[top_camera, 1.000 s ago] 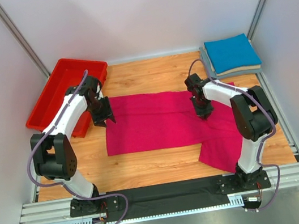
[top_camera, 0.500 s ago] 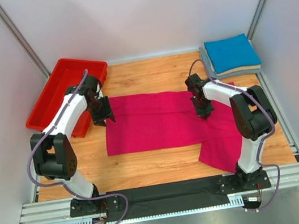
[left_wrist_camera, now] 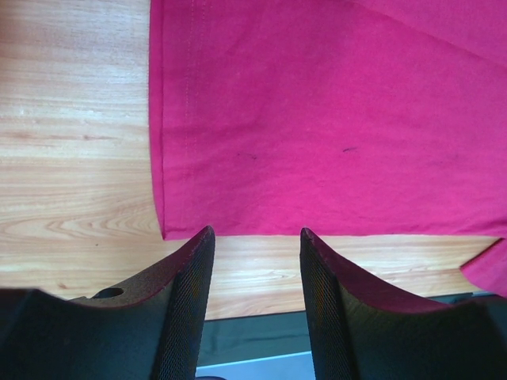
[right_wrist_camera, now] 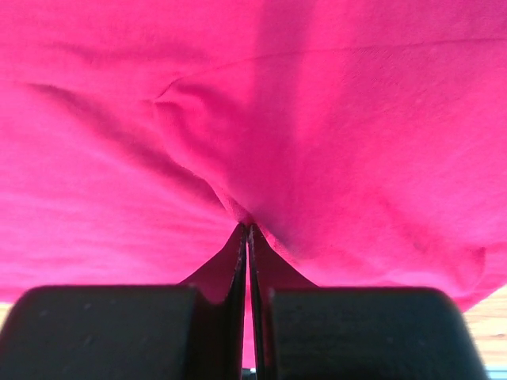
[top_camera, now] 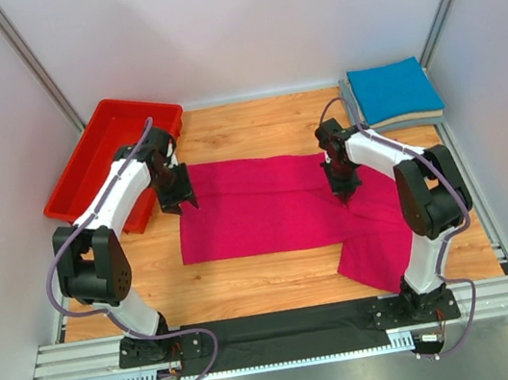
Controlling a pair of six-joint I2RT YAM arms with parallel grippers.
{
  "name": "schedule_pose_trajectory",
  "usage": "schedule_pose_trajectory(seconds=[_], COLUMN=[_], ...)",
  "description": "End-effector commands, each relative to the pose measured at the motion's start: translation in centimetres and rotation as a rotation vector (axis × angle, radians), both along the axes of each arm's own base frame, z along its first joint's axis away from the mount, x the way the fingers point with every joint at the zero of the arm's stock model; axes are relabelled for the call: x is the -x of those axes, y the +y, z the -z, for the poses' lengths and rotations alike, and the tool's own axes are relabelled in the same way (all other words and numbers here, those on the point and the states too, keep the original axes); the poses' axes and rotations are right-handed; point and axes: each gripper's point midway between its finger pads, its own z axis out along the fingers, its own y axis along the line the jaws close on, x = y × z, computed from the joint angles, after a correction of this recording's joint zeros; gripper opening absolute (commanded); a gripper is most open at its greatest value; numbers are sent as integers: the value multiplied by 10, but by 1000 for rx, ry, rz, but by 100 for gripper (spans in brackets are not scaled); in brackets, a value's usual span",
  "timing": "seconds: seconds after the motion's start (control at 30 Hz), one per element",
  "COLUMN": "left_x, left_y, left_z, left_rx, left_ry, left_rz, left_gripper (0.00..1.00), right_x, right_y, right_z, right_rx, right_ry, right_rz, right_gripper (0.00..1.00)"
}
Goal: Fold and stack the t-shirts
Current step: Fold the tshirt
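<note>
The pink shirt [top_camera: 268, 212] lies spread on the table [top_camera: 252, 122] just right of the bin [top_camera: 137, 105]. Its left hem is near the bin's right wall. It is mostly flat, with a long crease across it and one part flopped askew at the near end farthest from the bin.

The right gripper [right_wrist_camera: 248, 229], well right of the bin, is clenched on a small pinch of the shirt, and puckers radiate from the bite. The left gripper [left_wrist_camera: 257, 237], just beside the bin's near right corner, is released. Its fingers [left_wrist_camera: 190, 301] stand apart above the shirt's left side and hold nothing. They do not touch the cloth.

The main risk, as I judge it, is a one-sided lift. If the right gripper rises before the left has a hold, the shirt would drag and bunch instead of folding squarely. The right pinch looks shallow and could slip, or it may catch more than one layer. The left may close on only the hem edge.

The blue shirt [top_camera: 393, 89] sits folded on the grey shirt [top_camera: 404, 122], far right of the bin.
</note>
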Motion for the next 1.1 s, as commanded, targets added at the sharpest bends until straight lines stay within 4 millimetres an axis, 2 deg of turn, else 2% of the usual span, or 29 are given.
schedule_pose_trajectory(seconds=[0.0, 0.3, 0.53, 0.57, 0.6, 0.63, 0.7, 0.73, 0.77, 0.8, 0.83, 0.87, 0.9, 0.93, 0.97, 1.0, 1.03, 1.07], left_x=[-1, 4, 11, 13, 15, 16, 20, 22, 23, 27, 24, 28, 30, 27, 28, 31, 31, 32], left_y=[-4, -5, -5, -4, -2, 0, 5, 7, 8, 10, 8, 6, -1, -6, -10, -17, -22, -24], left_z=[-5, -2, 1, 2, 3, 3, 2, 0, -1, -5, -8, -6, -13, -16, -16, -20, -21, -20], left_rx=[-3, -16, -29, -33, -43, -49, -72, -76, -79, -77, -63, -45, 5, 35, 59, 103, 127, 143], left_ry=[-16, -4, 20, 27, 30, 34, 26, 20, 9, -11, -42, -46, -73, -98, -98, -94, -101, -96], left_rz=[1, 3, 14, 15, 14, 13, 9, 6, 4, -1, -1, 4, 8, 12, 19, 36, 48, 62], left_gripper=[54, 55, 55, 55, 55, 55, 55, 55, 56, 56, 57, 57, 57, 58, 58, 58, 58, 58], right_x=[1, 7, 16, 17, 18, 16, 14, 6, 12, 14, 20, 39, 49, 60, 90, 102, 117, 142], right_y=[9, 41, 43, 42, 41, 42, 39, 39, 38, 35, 31, 25, 15, 10, -4, -11, -17, -26], right_z=[-16, -18, -7, -6, -6, -10, -25, -39, -57, -67, -76, -78, -91, -93, -88, -96, -93, -83], right_rx=[-58, -236, -247, -242, -239, -240, -225, -232, -243, -249, -250, -229, -215, -198, -113, -97, -70, -16], right_ry=[-8, 41, 83, 85, 84, 76, 53, 21, 12, 6, 2, 54, 18, 33, 96, 67, 84, 117], right_rz=[-21, -17, 9, 13, 16, 32, 62, 91, 192, 261, 327, 480, 551, 628, 700, 832, 890, 945], right_gripper=[0, 0, 1, 3, 12, 16, 25, 32, 36, 39, 49, 50, 50, 50, 50, 51, 52, 52])
